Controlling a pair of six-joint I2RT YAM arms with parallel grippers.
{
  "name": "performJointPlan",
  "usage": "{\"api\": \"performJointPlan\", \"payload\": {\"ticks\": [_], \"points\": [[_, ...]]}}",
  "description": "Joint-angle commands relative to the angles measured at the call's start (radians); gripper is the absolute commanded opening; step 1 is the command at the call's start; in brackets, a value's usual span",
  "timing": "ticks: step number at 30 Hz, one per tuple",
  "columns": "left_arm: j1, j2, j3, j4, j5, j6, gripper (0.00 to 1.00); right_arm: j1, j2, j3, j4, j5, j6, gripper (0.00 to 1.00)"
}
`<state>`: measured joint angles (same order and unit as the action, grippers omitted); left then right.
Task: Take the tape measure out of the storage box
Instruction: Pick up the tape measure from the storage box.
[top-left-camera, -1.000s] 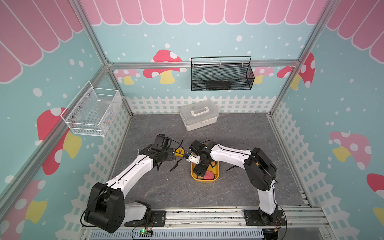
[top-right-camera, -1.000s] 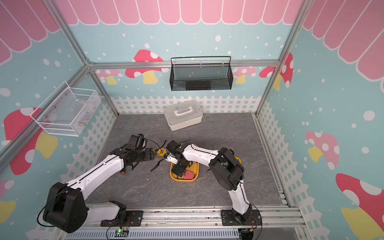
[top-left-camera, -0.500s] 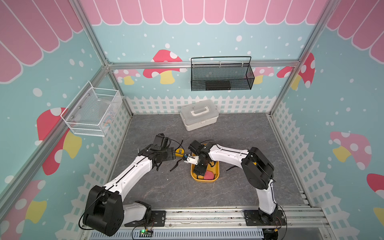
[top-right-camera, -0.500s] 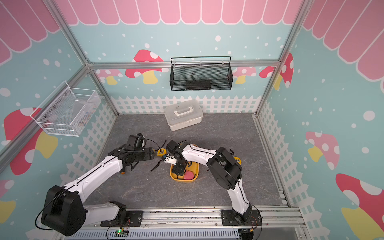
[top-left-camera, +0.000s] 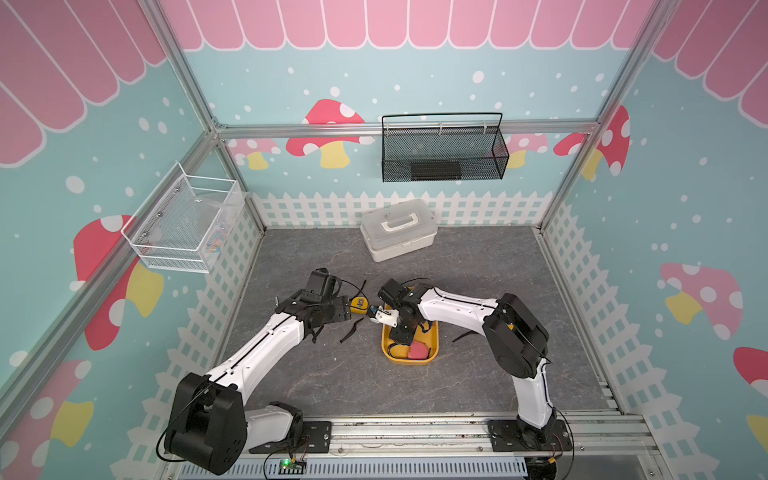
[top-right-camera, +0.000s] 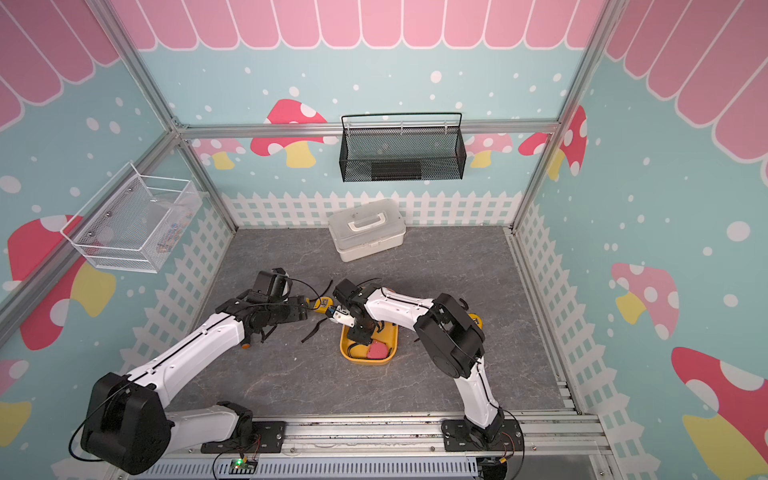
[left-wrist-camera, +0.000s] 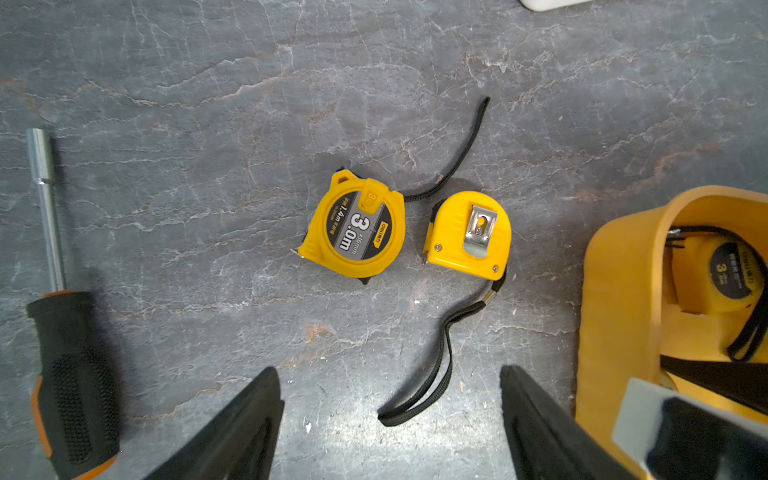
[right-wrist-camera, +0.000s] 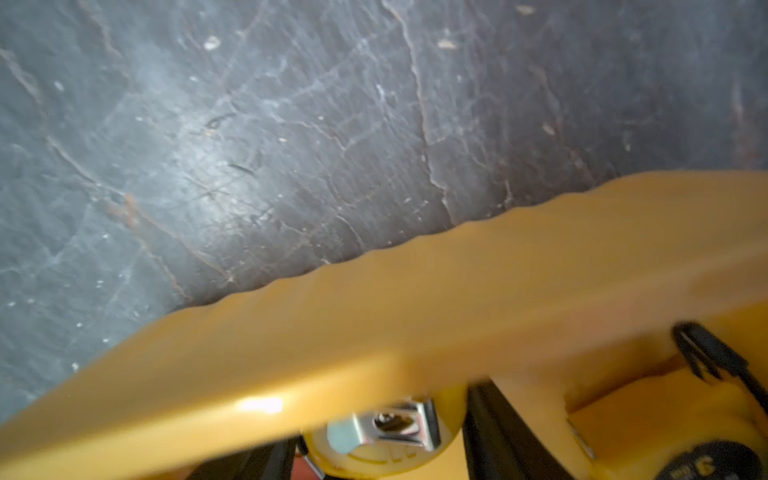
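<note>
Well left of the storage box (top-left-camera: 415, 361): a screwdriver (left-wrist-camera: 62, 332) flat on the desk (left-wrist-camera: 208, 104). Nearer its left wall: the left gripper (left-wrist-camera: 390, 374), jaws wide, holding nothing. A label-up measure (left-wrist-camera: 355, 226) and a clip-up measure (left-wrist-camera: 467, 232) lie just outside. Inside the storage box: the right gripper (right-wrist-camera: 378, 461), jaws clamped on the tape measure (right-wrist-camera: 386, 426), clip side up. A second labelled unit (left-wrist-camera: 723, 270) lies alongside.

On the tape measure (left-wrist-camera: 355, 226) face: "3.0m", "x16mm"
</note>
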<state>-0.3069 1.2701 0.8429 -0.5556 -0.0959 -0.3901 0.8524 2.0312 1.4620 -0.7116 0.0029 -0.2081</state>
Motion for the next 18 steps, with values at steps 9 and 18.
{"api": "performJointPlan", "payload": {"ticks": [9,18], "points": [[0.008,-0.018,-0.019,0.008,0.008,-0.006,0.84,-0.079,-0.055,-0.057,-0.007,-0.003,0.095,0.54],[0.008,-0.041,-0.027,0.008,0.001,-0.004,0.84,-0.105,-0.121,-0.055,-0.003,-0.047,0.12,0.54]]}}
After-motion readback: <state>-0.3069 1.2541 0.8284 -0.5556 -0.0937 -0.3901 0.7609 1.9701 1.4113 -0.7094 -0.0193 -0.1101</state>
